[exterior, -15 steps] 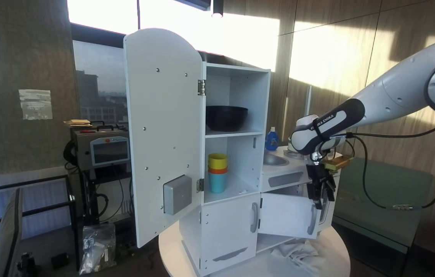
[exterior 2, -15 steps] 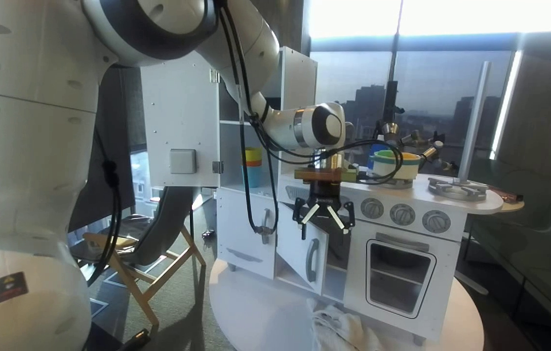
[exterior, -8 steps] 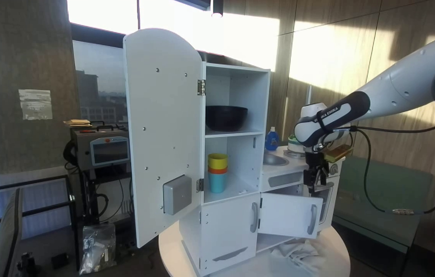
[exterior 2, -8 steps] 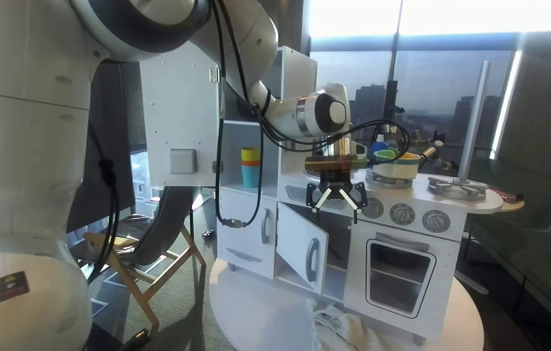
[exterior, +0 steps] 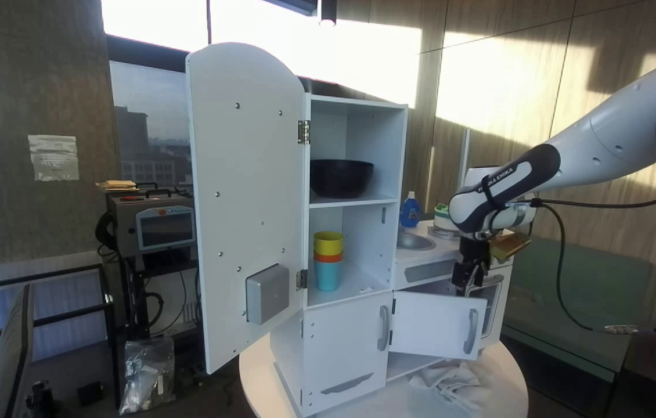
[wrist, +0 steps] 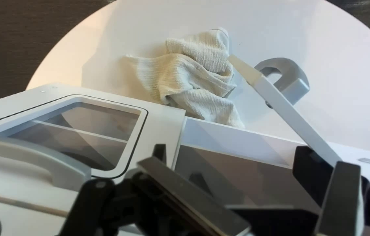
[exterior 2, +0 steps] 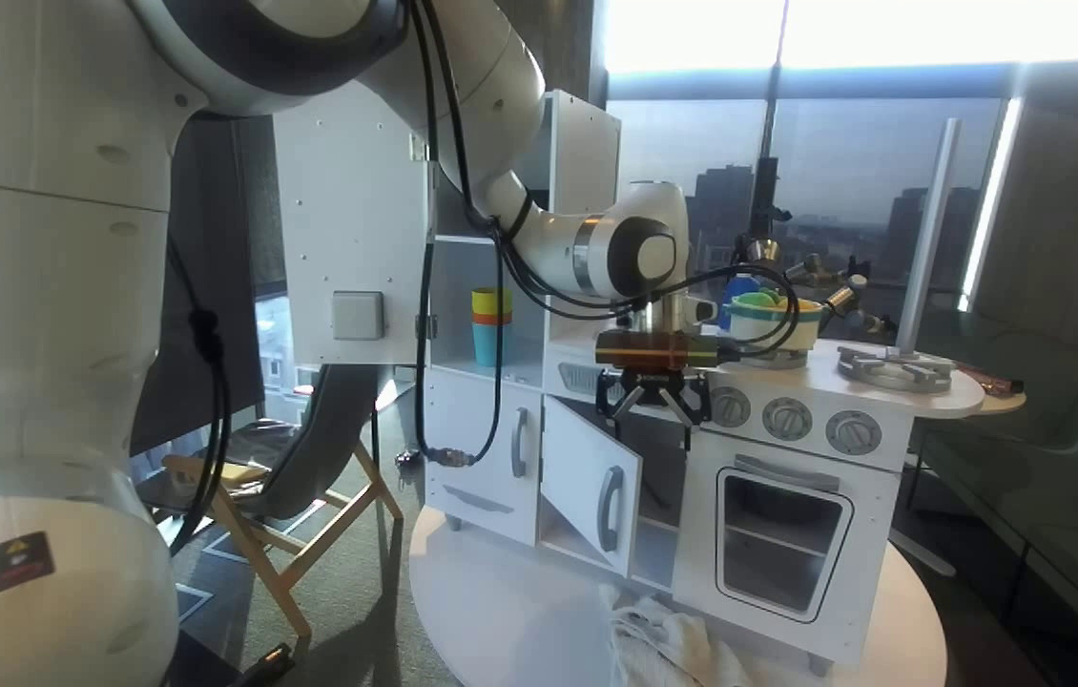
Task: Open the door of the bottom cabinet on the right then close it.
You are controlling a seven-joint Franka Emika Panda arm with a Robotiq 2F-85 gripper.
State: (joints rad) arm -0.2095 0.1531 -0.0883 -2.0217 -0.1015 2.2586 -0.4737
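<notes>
By the ajar cabinet door [exterior 2: 577, 477], your gripper [exterior 2: 653, 434], jaws apart; best push outward from inside, near free edge [exterior 2: 634, 515].

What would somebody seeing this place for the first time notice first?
Probably the tall door, wide open beside the bright cups stacked on a shelf. Next, the open gripper, hanging by the ajar lower door. Then the crumpled cloth on the table.
</notes>
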